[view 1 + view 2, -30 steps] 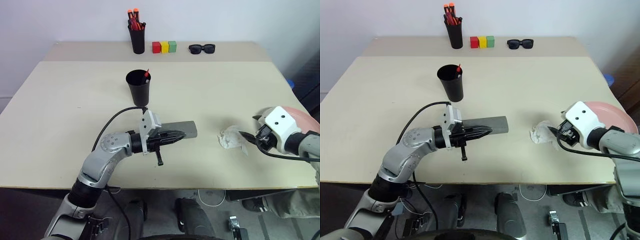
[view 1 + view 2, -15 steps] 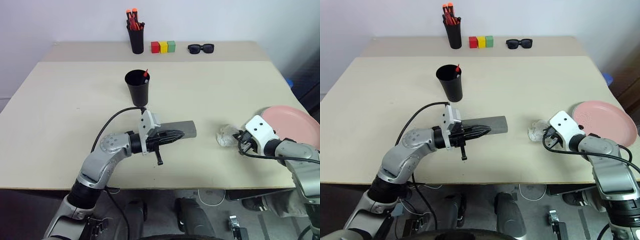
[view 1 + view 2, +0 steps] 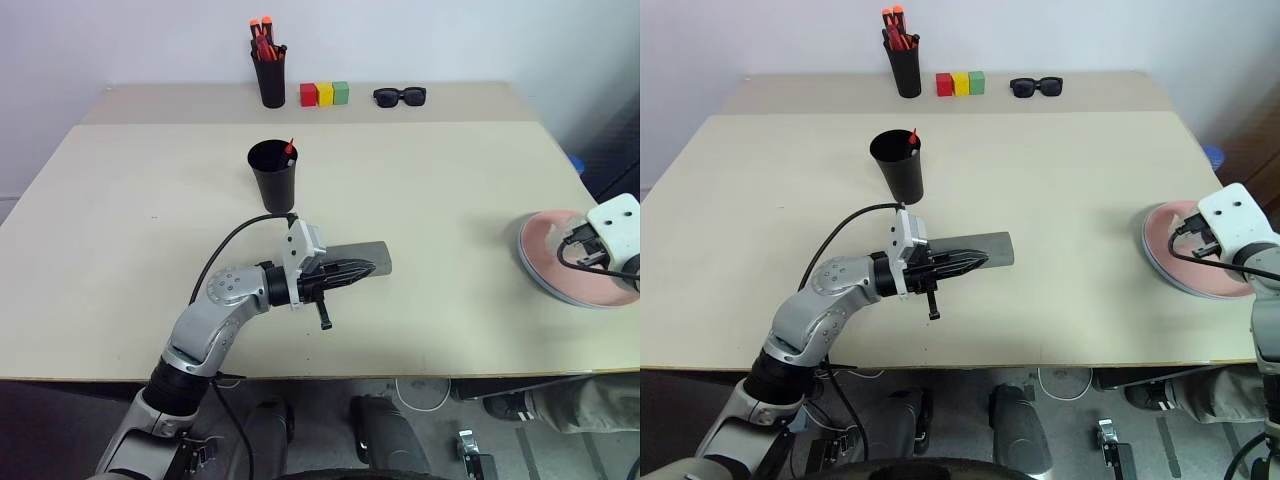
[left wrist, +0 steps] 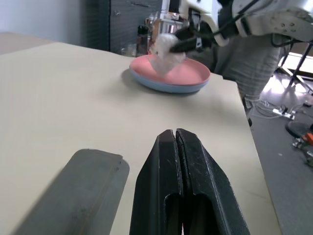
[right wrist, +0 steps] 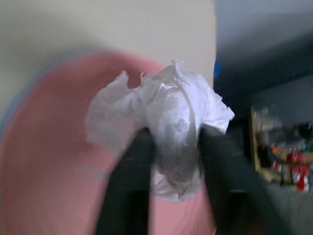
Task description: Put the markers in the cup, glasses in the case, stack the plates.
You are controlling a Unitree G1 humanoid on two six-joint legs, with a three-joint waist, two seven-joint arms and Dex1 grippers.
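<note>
Right gripper point(image 5: 171, 142): its two black fingers point(image 5: 129, 181) pinch a crumpled white tissue point(image 5: 164, 122) from nine and three o'clock. Pink plate point(image 5: 54, 161) lies beneath. Tan table point(image 5: 98, 24) at twelve o'clock; dark room at three.

The broad matte table top point(image 3: 430, 180) is pale beige, plain and unpatterned, under an off-white wall point(image 3: 420, 40). The wide tapered plastic tumbler point(image 3: 272, 177) is plain black, with a red pen tip point(image 3: 290, 148) at its rim. The narrower tall cup point(image 3: 271, 82) is black too, its bunched markers point(image 3: 262, 34) red with orange caps. Three small cubes stand in a row: red point(image 3: 308, 95), yellow point(image 3: 325, 94), green point(image 3: 342, 93). The chunky sunglasses point(image 3: 400, 96) are black. The rectangular hard case point(image 3: 368, 258) is flat grey. The round salmon-pink plastic plate point(image 4: 185, 72) sits on a light-blue plate point(image 4: 166, 88). The crumpled tissue wad point(image 5: 168, 132) is white with grey folds.
</note>
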